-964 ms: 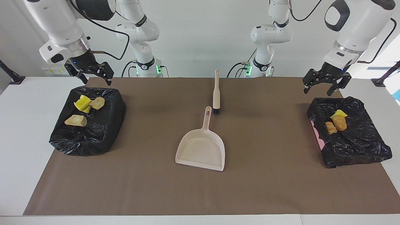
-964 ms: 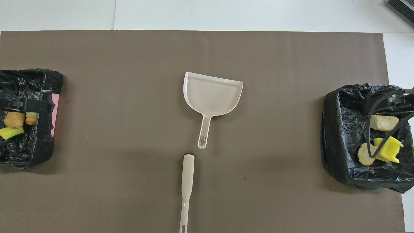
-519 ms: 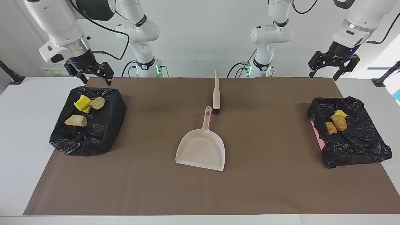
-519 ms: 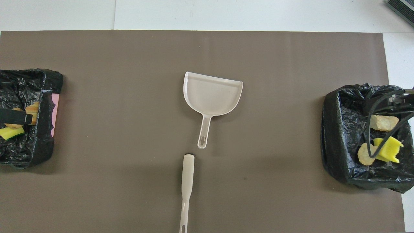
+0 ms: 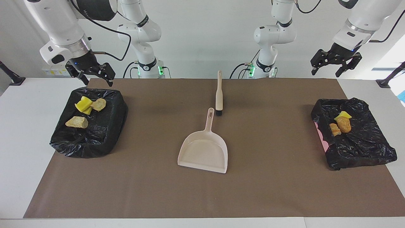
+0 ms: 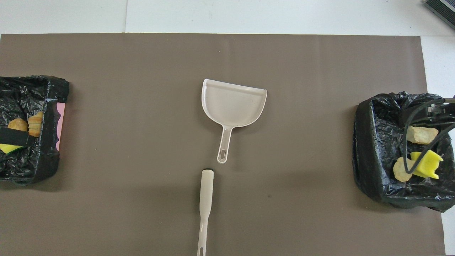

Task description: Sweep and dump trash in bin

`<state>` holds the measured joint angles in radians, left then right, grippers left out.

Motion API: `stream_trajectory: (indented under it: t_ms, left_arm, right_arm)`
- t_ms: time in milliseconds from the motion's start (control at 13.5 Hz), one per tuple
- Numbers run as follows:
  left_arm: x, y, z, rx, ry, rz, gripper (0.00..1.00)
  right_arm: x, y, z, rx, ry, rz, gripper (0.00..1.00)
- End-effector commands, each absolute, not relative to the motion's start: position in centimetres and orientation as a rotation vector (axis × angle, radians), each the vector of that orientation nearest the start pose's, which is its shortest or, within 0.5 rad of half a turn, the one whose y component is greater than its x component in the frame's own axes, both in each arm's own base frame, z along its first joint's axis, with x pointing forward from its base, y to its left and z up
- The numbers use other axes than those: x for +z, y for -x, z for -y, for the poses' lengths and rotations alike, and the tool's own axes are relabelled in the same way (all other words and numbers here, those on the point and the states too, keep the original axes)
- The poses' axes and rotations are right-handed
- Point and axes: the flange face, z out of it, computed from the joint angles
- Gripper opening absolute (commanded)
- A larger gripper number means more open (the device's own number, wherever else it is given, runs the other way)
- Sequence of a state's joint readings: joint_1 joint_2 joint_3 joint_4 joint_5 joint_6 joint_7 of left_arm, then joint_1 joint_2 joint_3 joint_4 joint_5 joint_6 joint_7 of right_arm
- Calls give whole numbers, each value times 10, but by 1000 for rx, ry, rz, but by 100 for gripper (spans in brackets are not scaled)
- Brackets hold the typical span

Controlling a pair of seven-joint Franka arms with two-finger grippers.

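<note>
Nearest the robots, brush (image 5: 218, 95) flat on the brown mat (image 5: 272, 190), handle toward the bases, black bristles toward the dustpan. Just past it and apart from it, beige dustpan (image 5: 204, 150) lying empty mid-table, handle toward the brush, open lip pointing away from the robots.

At the right arm's end of the table, black-lined bin (image 5: 104, 133) holding three pieces of trash: a yellow sponge block (image 5: 84, 105) touching a beige lump (image 5: 99, 104), and a second beige lump (image 5: 77, 122) a little farther from the robots. Right gripper (image 5: 94, 77) raised over that bin's near rim, fingers spread wide, holding nothing.

At the left arm's end, second black-lined bin (image 5: 367, 148) with three pieces clustered together: yellow sponge (image 5: 344, 115), orange-brown lump (image 5: 343, 124) and small ridged beige piece (image 5: 334, 129). Left gripper (image 5: 327, 69) high in the air above the near edge of the mat by that bin, fingers wide apart, empty.
</note>
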<state>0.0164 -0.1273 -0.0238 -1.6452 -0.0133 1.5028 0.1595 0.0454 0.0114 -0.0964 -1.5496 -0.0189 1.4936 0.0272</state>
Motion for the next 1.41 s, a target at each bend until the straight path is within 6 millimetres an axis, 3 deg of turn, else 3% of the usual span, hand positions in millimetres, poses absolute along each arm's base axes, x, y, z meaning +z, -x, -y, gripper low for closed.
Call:
stream_trajectory:
  t_ms: [0, 593, 1335]
  left_arm:
    - [641, -505, 6, -1, 3126, -247, 100]
    - [650, -500, 25, -26, 3145, -178, 100]
    - [649, -500, 25, -15, 3150, -182, 100]
  right_arm:
    - [620, -546, 32, 115, 3135, -108, 100]
    - [621, -545, 32, 113, 3135, -108, 100]
    - [620, -544, 32, 133, 3140, -102, 100]
